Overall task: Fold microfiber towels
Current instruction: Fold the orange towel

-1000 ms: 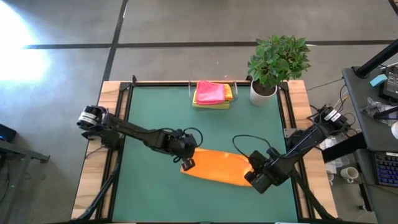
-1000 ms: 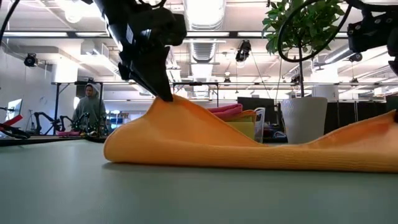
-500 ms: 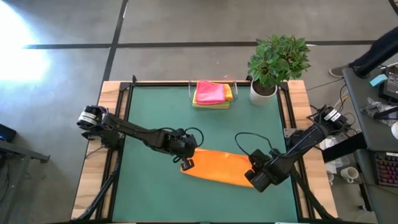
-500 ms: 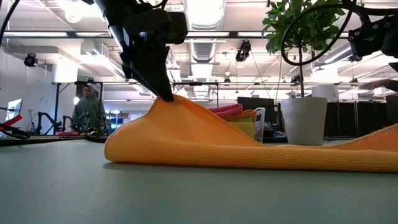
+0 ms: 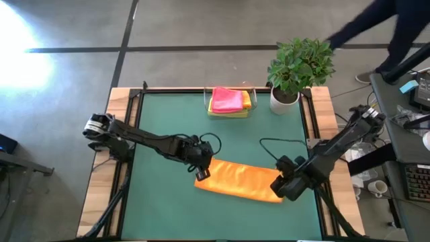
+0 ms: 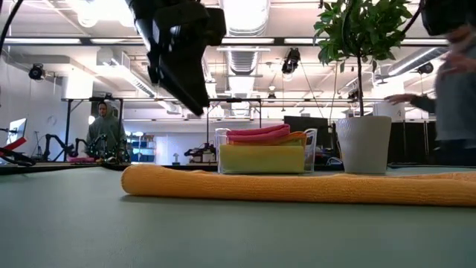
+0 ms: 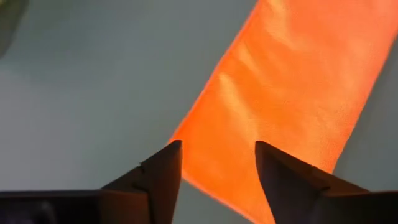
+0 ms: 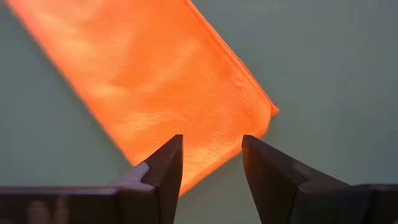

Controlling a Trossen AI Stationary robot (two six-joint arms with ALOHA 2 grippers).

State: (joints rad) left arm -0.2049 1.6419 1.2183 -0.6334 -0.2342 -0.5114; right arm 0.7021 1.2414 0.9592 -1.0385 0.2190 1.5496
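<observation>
An orange microfiber towel (image 5: 238,181) lies flat on the green mat (image 5: 168,121) as a long folded strip, near the front edge; it also shows in the low view (image 6: 297,186). My left gripper (image 7: 217,162) hangs open just above the strip's left end (image 7: 292,93) and touches nothing. In the low view my left gripper (image 6: 195,104) stands clear above the cloth. My right gripper (image 8: 211,155) hangs open over the strip's right end (image 8: 155,81), with its corner below the fingers and no contact.
At the far edge a clear basket (image 5: 230,102) holds folded pink, orange and yellow towels. A potted plant (image 5: 299,67) stands at the far right corner. A person (image 5: 396,27) moves beyond the table's right side. Bare mat lies between the basket and the strip.
Both grippers have opened and let go of the orange towel. Its two raised ends have dropped, and it now lies flat as a low strip. My right gripper has risen away from the cloth.
</observation>
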